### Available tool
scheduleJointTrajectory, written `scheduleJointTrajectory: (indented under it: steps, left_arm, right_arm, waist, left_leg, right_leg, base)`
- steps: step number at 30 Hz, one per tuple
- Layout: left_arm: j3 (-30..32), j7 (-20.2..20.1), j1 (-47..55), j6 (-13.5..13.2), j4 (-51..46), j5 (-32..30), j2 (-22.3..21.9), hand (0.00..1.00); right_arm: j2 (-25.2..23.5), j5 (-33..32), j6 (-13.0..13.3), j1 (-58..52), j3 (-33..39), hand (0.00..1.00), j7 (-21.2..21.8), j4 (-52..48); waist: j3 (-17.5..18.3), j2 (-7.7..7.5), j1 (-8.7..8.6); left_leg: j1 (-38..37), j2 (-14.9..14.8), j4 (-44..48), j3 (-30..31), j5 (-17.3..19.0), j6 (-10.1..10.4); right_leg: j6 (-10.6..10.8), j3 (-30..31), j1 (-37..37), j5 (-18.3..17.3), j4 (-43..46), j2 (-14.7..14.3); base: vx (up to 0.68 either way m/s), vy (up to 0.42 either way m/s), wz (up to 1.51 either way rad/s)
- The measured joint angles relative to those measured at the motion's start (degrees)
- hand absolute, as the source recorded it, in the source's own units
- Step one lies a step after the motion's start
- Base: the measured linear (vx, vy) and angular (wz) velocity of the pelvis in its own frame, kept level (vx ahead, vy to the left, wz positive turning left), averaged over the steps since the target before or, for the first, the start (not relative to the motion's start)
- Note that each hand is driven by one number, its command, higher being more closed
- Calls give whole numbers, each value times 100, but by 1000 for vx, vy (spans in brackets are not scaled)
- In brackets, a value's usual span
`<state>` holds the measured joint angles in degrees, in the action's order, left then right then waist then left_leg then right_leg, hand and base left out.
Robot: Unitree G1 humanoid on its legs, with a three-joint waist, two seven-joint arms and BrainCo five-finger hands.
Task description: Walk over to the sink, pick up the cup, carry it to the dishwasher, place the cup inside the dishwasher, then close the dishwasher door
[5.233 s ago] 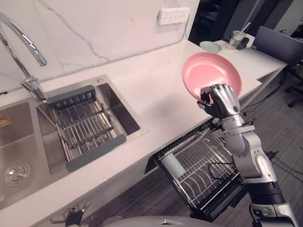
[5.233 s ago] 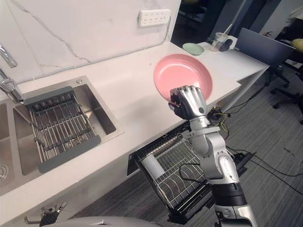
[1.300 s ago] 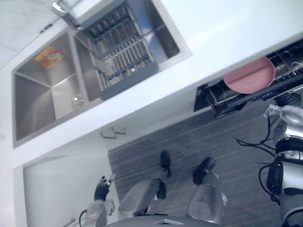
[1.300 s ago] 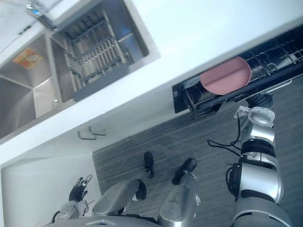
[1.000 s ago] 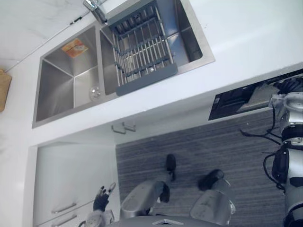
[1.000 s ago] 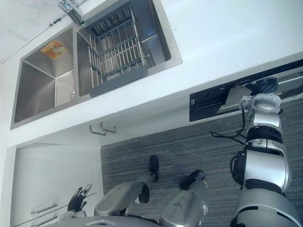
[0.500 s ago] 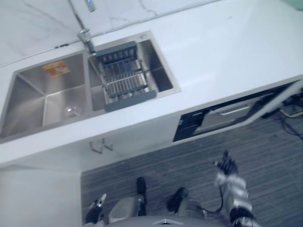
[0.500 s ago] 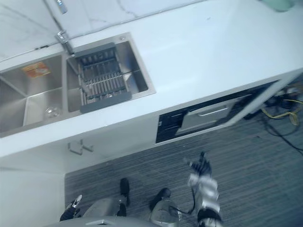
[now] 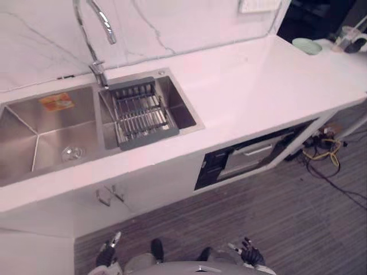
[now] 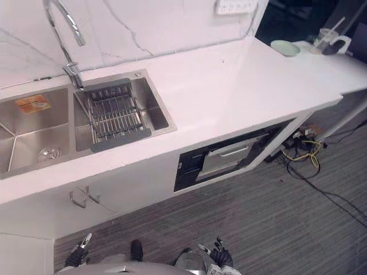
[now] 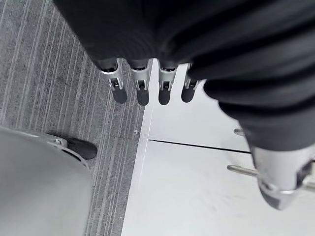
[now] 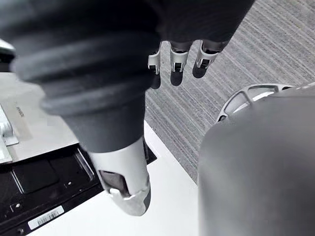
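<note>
The dishwasher (image 10: 226, 156) sits under the white counter, its silver door with a bar handle pushed in, and I cannot tell whether a slight gap remains. No cup shows in the steel double sink (image 9: 34, 137) or in its grey drain rack (image 9: 140, 114). My left hand (image 11: 142, 88) hangs at my side over the grey floor, fingers straight and empty, and shows low in the left eye view (image 9: 109, 255). My right hand (image 12: 179, 56) hangs likewise, open and empty, low in the right eye view (image 10: 218, 255), well apart from the dishwasher.
A curved faucet (image 9: 94, 34) rises behind the sink. A green dish (image 10: 285, 47) and a clear plastic cup (image 10: 327, 39) stand far right on the counter. Yellow and black cables (image 9: 321, 152) lie on the floor by the counter's right end. Cabinet handles (image 9: 106, 195) jut below the sink.
The rack with the pink plate went into the dishwasher and the door swung up. My right hand left the door and dropped to my side. The camera has shifted to a wider view.
</note>
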<state>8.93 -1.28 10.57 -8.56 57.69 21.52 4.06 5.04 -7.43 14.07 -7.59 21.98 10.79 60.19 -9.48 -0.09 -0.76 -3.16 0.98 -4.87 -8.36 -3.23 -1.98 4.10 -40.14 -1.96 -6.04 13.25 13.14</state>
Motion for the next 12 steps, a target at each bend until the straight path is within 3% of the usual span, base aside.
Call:
scheduleJointTrajectory:
  steps: [2, 3, 4, 5, 6, 7, 8, 9, 12]
  left_arm:
    - [-17, 79, -40, 38, 32, -101, 39, 0]
    - [-32, 120, -59, 86, 38, -152, 88, 0]
    - [-62, 132, -97, 120, 50, -155, 110, 0]
    - [-116, 134, -150, 152, 83, -167, 130, 0]
    - [-133, 140, -281, 221, 138, -214, 177, 0]
    - [-126, 136, -299, 248, 139, -256, 216, 0]
    - [-123, 131, -330, 279, 142, -337, 300, 0]
    - [-116, 127, -421, 352, 188, -476, 393, 0]
    - [-40, 121, -518, 356, 201, -598, 269, 0]
  right_arm:
    - [-3, 6, -5, 8, -87, 0, 178, -5]
    - [-13, 75, 39, -9, -146, 0, 285, -4]
    - [-13, 117, 84, 1, -161, 0, 307, -5]
    - [-27, 139, 125, -15, -175, 0, 299, -1]
    - [-99, 255, 230, -127, -197, 0, 291, 16]
    - [-147, 281, 275, -135, -240, 0, 283, 19]
    - [-231, 282, 340, -135, -307, 0, 280, 27]
    - [-307, 238, 364, -99, -371, 0, 309, 52]
    - [-291, 56, 440, 0, -363, 0, 426, 58]
  waist:
    - [18, -60, -22]
    - [-3, -151, -73]
    - [4, -126, -116]
    - [1, -120, -171]
    - [-22, -124, -233]
    - [-13, -157, -255]
    - [-5, -308, -264]
    - [-21, -529, -241]
    - [-61, -496, -177]
  left_leg:
    - [-25, 70, -2, 102, 39, -31]
    - [-10, 106, -2, 291, 60, -62]
    - [5, 112, -1, 411, 62, -65]
    - [16, 108, 0, 607, 61, -67]
    - [-29, 75, 0, 934, 40, -69]
    - [-3, 71, 2, 1050, 33, -59]
    - [8, 117, 3, 1189, 11, -21]
    - [-5, 263, 1, 1303, -37, 74]
    - [-120, 231, 1, 1305, -98, 99]
  right_leg:
    - [115, 376, 76, -137, 262, -7]
    - [115, 1153, 75, -112, 333, -120]
    - [162, 1534, 80, -74, 390, -155]
    - [153, 1963, 120, -60, 564, -214]
    - [4, 2397, 203, -217, 760, -326]
    - [-54, 2572, 177, -325, 584, -419]
    - [-111, 2778, 91, -354, 218, -535]
    - [3, 2842, -79, -351, -35, -500]
    - [-29, 2827, -224, -355, -81, -549]
  base:
    - [110, -11, 36]
    - [148, -16, 62]
    - [148, 4, 81]
    - [165, 30, 108]
    - [166, 5, 106]
    - [178, -61, 102]
    - [131, -123, 82]
    - [132, -129, 71]
    - [65, -48, 17]
